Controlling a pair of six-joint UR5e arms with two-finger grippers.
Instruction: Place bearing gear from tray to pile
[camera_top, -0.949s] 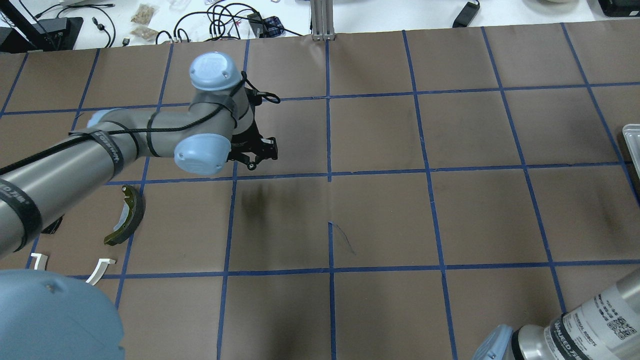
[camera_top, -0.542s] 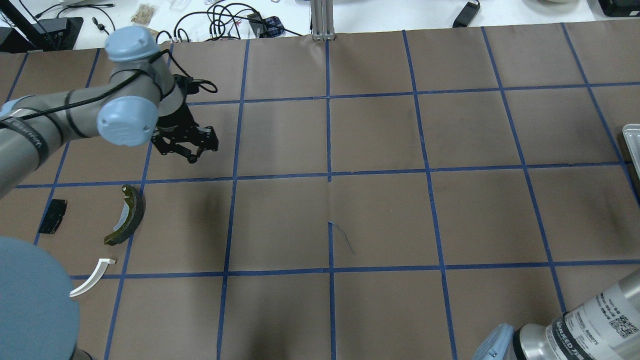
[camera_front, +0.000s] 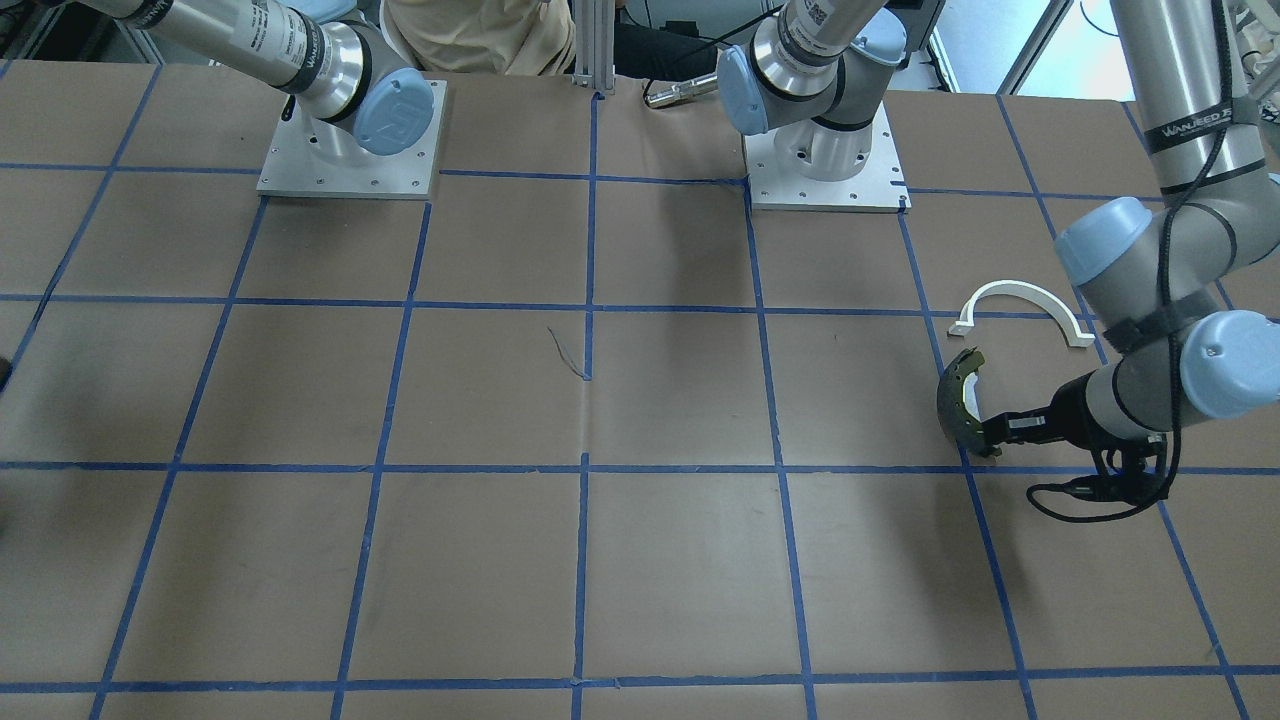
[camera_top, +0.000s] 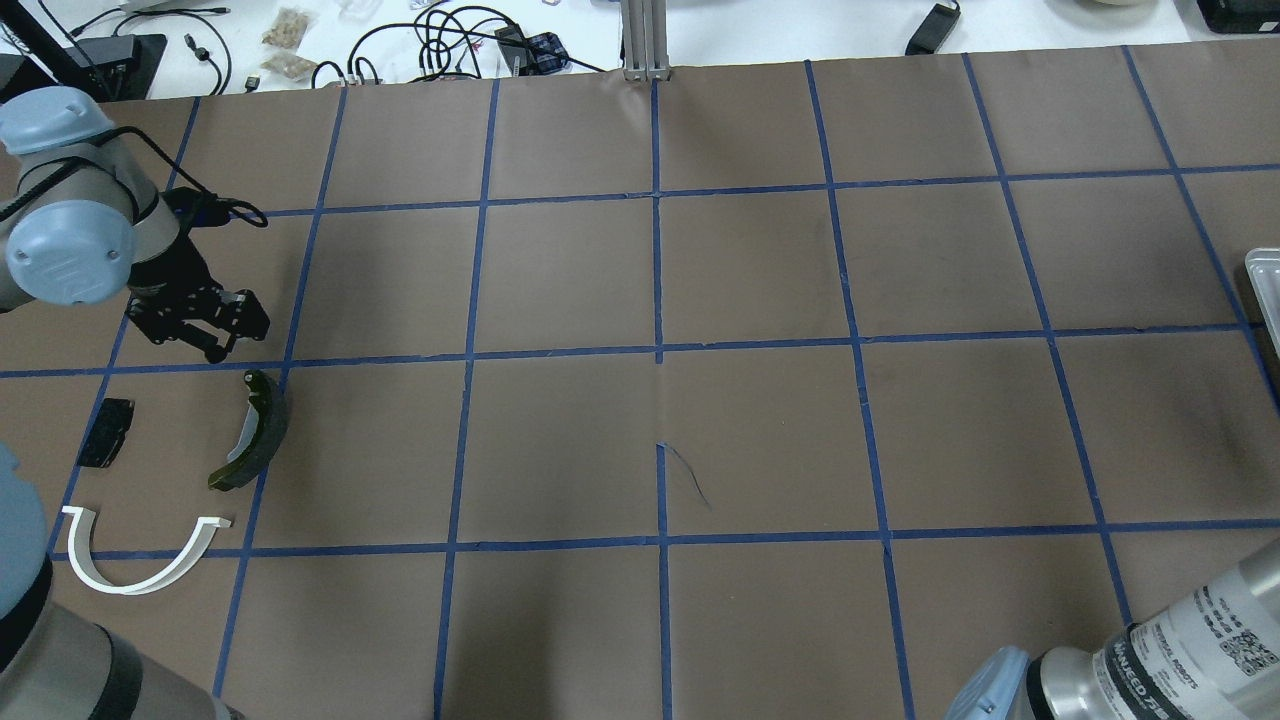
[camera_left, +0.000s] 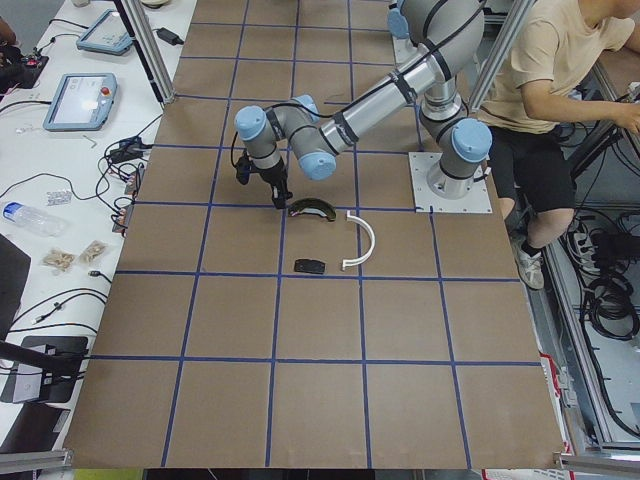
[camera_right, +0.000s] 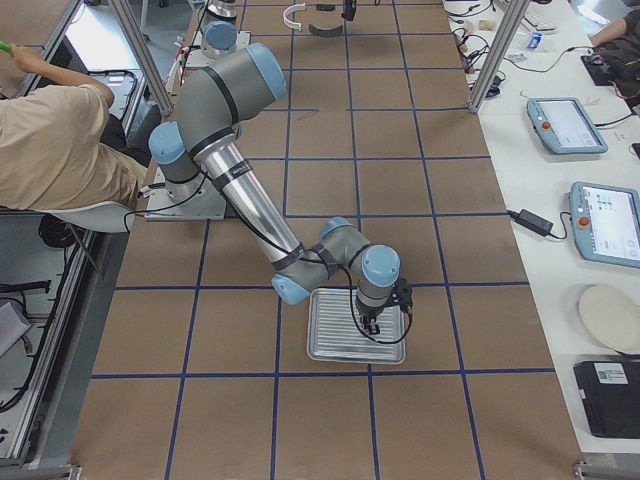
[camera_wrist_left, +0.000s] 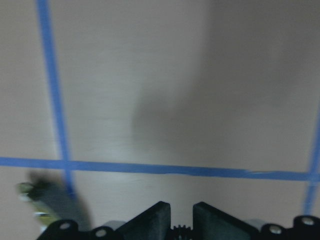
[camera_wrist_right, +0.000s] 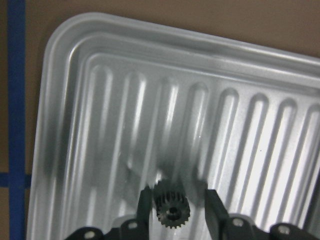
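My left gripper (camera_top: 215, 340) hangs just beyond the pile, near the brake shoe's far end. In the left wrist view (camera_wrist_left: 181, 220) its jaws are nearly closed on a tiny black toothed bearing gear (camera_wrist_left: 181, 230). The pile holds a dark curved brake shoe (camera_top: 258, 430), a small black pad (camera_top: 105, 432) and a white half-ring arch (camera_top: 135, 565). My right gripper (camera_wrist_right: 175, 200) is open over the metal tray (camera_wrist_right: 100, 100), its fingers on either side of a second black gear (camera_wrist_right: 170, 206) with a gap on one side.
The tray (camera_right: 335, 340) lies at the table's right end, and only its corner shows in the overhead view (camera_top: 1262, 275). Blue tape lines grid the brown table. Cables and clutter lie beyond the far edge (camera_top: 450, 40). A seated person (camera_left: 560, 70) is behind the robot.
My left arm has swung left across the table from near the centre toward the pile. The pad and the white arch, partly hidden before, now show in full.
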